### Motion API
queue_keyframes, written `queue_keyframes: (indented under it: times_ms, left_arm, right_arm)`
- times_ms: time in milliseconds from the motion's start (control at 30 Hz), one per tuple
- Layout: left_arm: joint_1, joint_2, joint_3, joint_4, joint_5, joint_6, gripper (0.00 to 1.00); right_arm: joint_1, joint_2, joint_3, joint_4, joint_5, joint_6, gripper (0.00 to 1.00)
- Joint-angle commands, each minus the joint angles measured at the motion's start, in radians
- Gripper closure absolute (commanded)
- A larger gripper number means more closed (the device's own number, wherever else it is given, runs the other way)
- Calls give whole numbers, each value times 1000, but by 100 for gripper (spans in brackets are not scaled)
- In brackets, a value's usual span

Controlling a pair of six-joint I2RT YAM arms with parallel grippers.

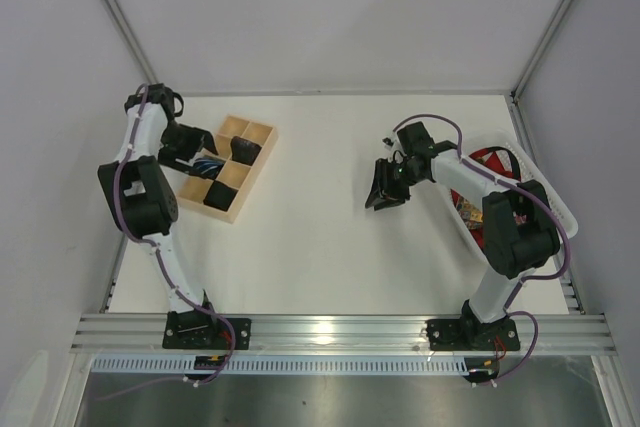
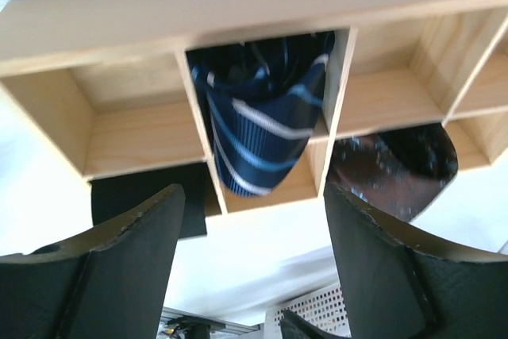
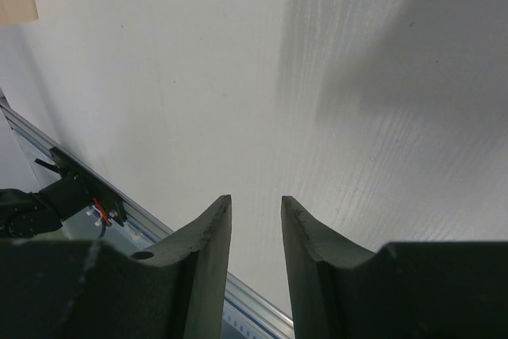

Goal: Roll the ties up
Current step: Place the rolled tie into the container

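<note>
A navy tie with pale stripes [image 1: 208,164] sits rolled in a compartment of the wooden box [image 1: 262,152]; in the left wrist view the tie [image 2: 258,129] fills the middle compartment. Dark rolled ties fill other compartments [image 1: 228,179], and two of them show in the left wrist view [image 2: 397,168] [image 2: 143,196]. My left gripper [image 1: 190,152] [image 2: 254,192] is open and empty just in front of the navy tie. My right gripper [image 1: 385,192] [image 3: 255,200] hangs over bare table, jaws a narrow gap apart, holding nothing.
A white perforated basket [image 1: 560,212] stands at the right edge behind the right arm, with red and patterned ties [image 1: 490,159] in it. White walls enclose the table. A metal rail [image 1: 340,332] runs along the near edge.
</note>
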Motion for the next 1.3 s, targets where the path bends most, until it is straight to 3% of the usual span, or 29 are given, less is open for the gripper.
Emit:
queue_keyframes:
  times_ms: [0,133,333,433,500,600,700,733,1100,1267]
  left_arm:
    - [-4,-110,-33,-19,28,-19,22]
    - [-27,-242,-111,46,31,16,23]
    - [-265,-456,-255,168,6,215,21]
    - [-354,-620,-435,352,125,333,22]
    - [-402,-717,-580,520,225,384,10]
    - [-460,-843,-658,563,255,481,0]
    - [-537,-869,-658,561,261,524,0]
    - [-558,-878,-665,563,290,525,0]
    - [-572,-1087,-963,733,342,366,0]
    - [-574,-1277,-1237,1054,321,184,0]
  right_arm:
    - [-4,3,41,4,-14,-12,63]
    - [-2,-7,47,-11,8,-20,62]
    - [-4,-53,46,-35,123,-45,61]
    - [-6,-137,6,20,206,-23,59]
    - [-6,-202,-72,68,243,16,56]
    - [-4,-354,-228,191,306,94,46]
    - [-1,-490,-351,272,350,135,16]
    - [1,-527,-368,269,370,145,0]
    - [11,-701,-546,297,363,132,0]
    - [52,-831,-692,427,383,165,0]
